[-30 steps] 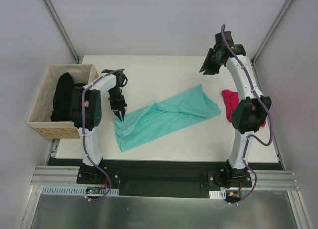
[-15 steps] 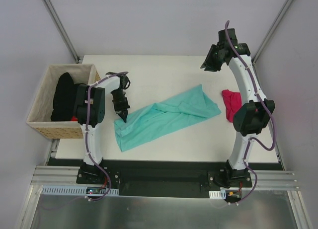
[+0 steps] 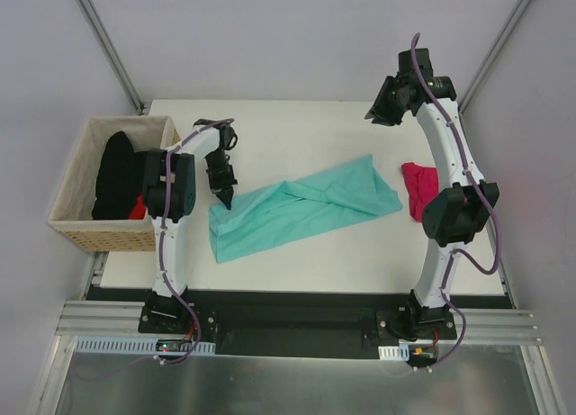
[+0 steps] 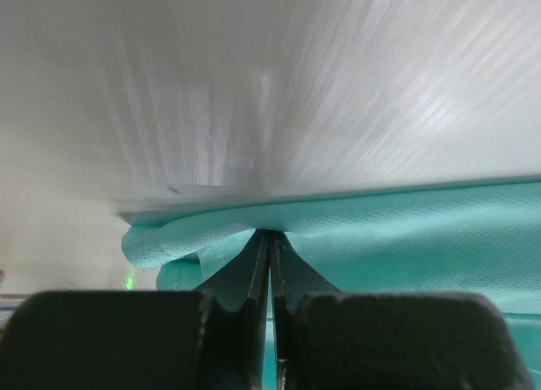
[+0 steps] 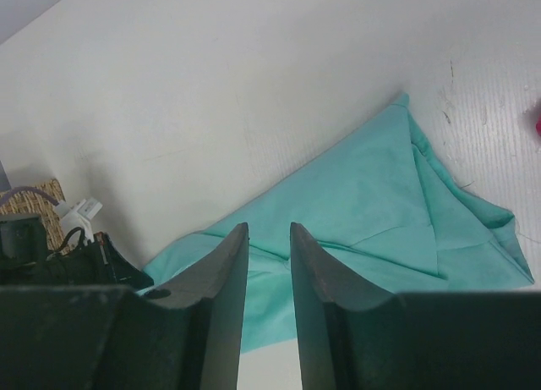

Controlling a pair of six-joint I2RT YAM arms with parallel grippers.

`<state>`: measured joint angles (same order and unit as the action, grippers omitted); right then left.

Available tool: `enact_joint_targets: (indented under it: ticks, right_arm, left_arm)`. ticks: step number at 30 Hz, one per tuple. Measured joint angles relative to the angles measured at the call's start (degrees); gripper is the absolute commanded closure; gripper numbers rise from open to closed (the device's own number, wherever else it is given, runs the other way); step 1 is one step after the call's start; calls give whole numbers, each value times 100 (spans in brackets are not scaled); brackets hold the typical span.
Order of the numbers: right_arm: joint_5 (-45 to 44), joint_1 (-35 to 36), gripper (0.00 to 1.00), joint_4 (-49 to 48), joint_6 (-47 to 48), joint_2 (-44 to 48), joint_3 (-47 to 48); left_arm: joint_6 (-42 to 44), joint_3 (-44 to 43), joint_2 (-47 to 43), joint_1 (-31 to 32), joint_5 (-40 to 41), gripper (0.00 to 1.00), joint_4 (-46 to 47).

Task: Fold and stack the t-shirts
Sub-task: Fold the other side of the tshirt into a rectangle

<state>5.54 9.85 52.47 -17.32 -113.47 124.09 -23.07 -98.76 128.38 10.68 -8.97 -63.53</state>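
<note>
**Top view.** The teal t-shirt (image 3: 301, 208) is lying mid-surface (image 3: 297, 136) as a long crumpled band, its long axis running from near-left to far-right. The left claw (image 3: 223, 199) is sitting at the far corner of the band's left end, so the cloth is stretching away to its right. The right claw (image 3: 376, 113) is hanging over the far-right of the surface, well apart from the shirt's far-right tip. The left arm is therefore judged the nearer one. A pink t-shirt (image 3: 416, 188) is lying bunched at the right edge, and black t-shirts (image 3: 115, 172) are filling the basket (image 3: 126, 120) on the left.

**Left wrist view.** The left claw (image 4: 270, 238) is clenching a pinch of teal t-shirt (image 4: 406, 238) edge, and the cloth is lying low at the fingertips.

**Right wrist view.** The right claw (image 5: 269, 229) is standing released, with nothing between its fingers. The teal t-shirt (image 5: 363, 212) is lying below and beyond it, with one pointed corner aiming far-right.
</note>
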Motion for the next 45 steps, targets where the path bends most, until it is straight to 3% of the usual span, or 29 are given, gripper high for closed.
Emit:
enact_joint_targets:
  ticks: [16,25,31,38,45]
  right_arm:
    - [-33,-20,70,-4,-17,0,42]
    - [55,-22,69,-9,-9,0,42]
    - [186,131,60,-31,109,-57,-57]
    - [201,988,59,-118,369,-136,-1058]
    - [247,1464,60,-120,625,-459,-1333]
  left_arm:
    - [247,-2662,1073,-839,46,100,-610]
    - [264,-2656,1082,-876,4,100,-750]
    - [256,-2590,1021,-874,-90,100,-748]
    - [142,-2579,251,-802,-254,98,-706]
    - [22,-2426,-625,-654,-297,99,-662]
